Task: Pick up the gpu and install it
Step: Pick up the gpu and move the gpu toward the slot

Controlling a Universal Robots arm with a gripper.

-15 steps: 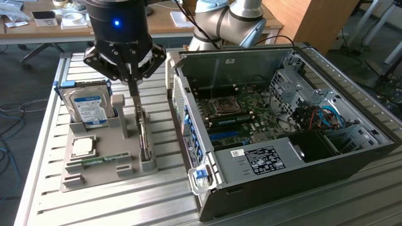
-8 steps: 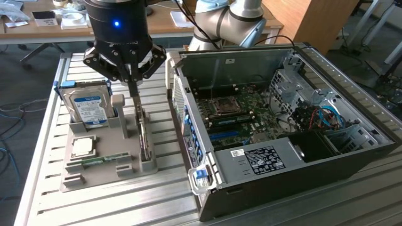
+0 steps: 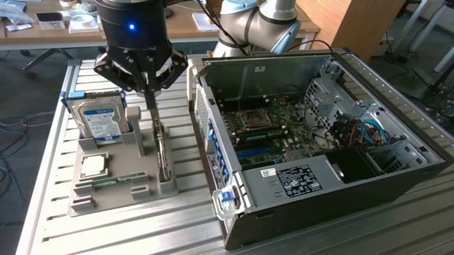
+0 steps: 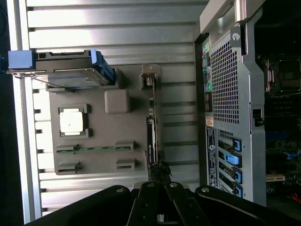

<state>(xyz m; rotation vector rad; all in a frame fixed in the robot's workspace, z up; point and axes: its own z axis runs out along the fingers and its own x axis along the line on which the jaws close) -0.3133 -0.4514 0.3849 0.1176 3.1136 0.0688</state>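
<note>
The gpu (image 3: 165, 154) stands on edge in a slot of the grey holder (image 3: 117, 151), still seated there. In the wrist view the gpu (image 4: 151, 127) appears edge-on as a thin dark strip. My gripper (image 3: 152, 106) hangs straight over the card's near end. Its fingers are shut together on the card's upper edge, and in the wrist view the gripper (image 4: 160, 170) meets the end of the strip. The open computer case (image 3: 319, 186) lies on the exterior view's right, with its motherboard (image 3: 269, 122) exposed.
The holder also carries a hard drive (image 3: 99, 119) with a blue-white label, a processor chip (image 3: 94, 166) and a narrow green memory stick (image 3: 114, 181). The case's perforated back panel (image 4: 225, 94) stands close beside the holder. Everything rests on a slatted metal table (image 3: 142, 228).
</note>
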